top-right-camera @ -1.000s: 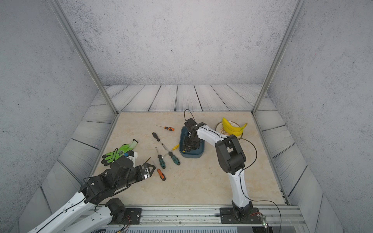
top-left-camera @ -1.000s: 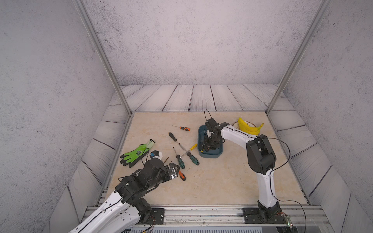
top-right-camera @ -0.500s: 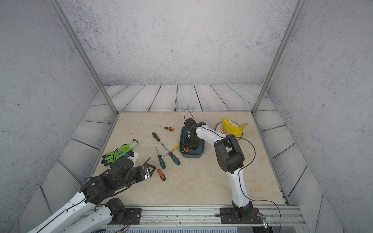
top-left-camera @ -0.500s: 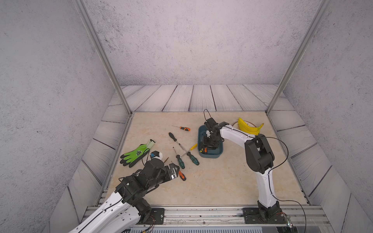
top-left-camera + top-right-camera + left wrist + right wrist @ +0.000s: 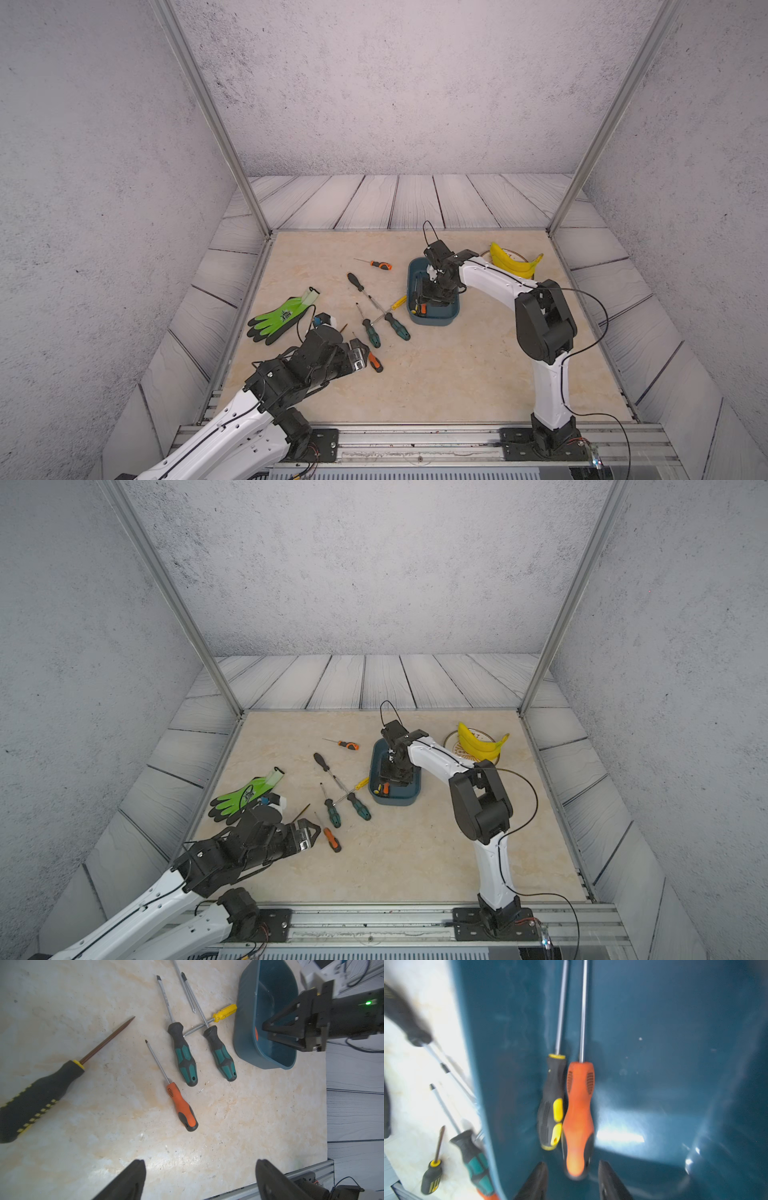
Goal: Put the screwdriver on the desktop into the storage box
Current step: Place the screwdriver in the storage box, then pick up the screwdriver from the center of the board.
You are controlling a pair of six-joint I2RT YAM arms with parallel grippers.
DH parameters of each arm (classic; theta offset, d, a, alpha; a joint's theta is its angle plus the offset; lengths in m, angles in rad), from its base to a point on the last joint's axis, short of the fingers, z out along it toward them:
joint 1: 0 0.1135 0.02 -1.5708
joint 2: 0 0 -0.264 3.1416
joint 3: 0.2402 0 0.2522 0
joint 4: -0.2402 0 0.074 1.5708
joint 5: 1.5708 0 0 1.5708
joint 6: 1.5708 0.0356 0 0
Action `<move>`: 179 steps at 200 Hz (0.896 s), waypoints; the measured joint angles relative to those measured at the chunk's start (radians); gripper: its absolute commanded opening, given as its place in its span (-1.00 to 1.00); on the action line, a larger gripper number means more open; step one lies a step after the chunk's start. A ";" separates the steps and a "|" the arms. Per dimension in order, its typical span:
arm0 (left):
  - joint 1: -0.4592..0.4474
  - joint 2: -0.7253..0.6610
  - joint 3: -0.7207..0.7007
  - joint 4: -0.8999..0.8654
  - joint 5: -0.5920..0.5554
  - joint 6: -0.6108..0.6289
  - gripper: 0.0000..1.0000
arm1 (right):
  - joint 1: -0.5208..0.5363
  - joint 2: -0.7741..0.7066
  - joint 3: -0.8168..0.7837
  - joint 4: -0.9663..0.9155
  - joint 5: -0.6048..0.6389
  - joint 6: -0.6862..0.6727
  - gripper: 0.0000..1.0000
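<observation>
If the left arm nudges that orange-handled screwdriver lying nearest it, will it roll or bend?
Probably stiff: the orange-handled screwdriver has a straight metal shaft and solid-looking handle. Pushed sideways it may roll, since the handle is rounded and the desktop looks smooth. Its ribbed, rubbery-looking grip likely resists slipping.

A green glove, yellow bananas on a round plate.

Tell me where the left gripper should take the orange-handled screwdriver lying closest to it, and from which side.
Take the orange-handled screwdriver by its handle, at the narrower orange waist, coming straight down from above with the left gripper, jaws across the handle. It lies flat on the desktop, clear of the teal-handled screwdriver beside it; the shaft is probably too thin to hold well.
</observation>
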 measured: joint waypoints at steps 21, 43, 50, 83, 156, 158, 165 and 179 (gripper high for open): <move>0.000 0.042 0.012 -0.007 0.000 0.001 0.72 | 0.000 -0.086 -0.040 -0.001 0.012 -0.011 -0.10; 0.000 0.095 0.027 -0.006 0.000 0.003 0.66 | 0.000 -0.179 -0.096 0.003 0.023 -0.025 -0.12; 0.000 0.111 0.032 -0.006 0.000 0.005 0.62 | 0.000 -0.209 -0.118 0.006 0.025 -0.028 -0.12; 0.017 0.202 0.056 -0.006 0.003 0.019 0.39 | 0.000 -0.354 -0.253 0.028 0.021 -0.036 -0.16; 0.113 0.404 0.066 0.047 0.053 0.068 0.20 | 0.025 -0.683 -0.581 0.070 0.008 -0.035 -0.25; 0.116 0.408 0.066 0.049 0.054 0.068 0.19 | 0.026 -0.693 -0.590 0.071 0.007 -0.035 -0.25; 0.128 0.430 0.068 0.059 0.062 0.076 0.16 | 0.030 -0.718 -0.615 0.072 0.007 -0.033 -0.25; 0.145 0.474 0.077 0.075 0.074 0.088 0.11 | 0.035 -0.773 -0.668 0.071 0.008 -0.027 -0.25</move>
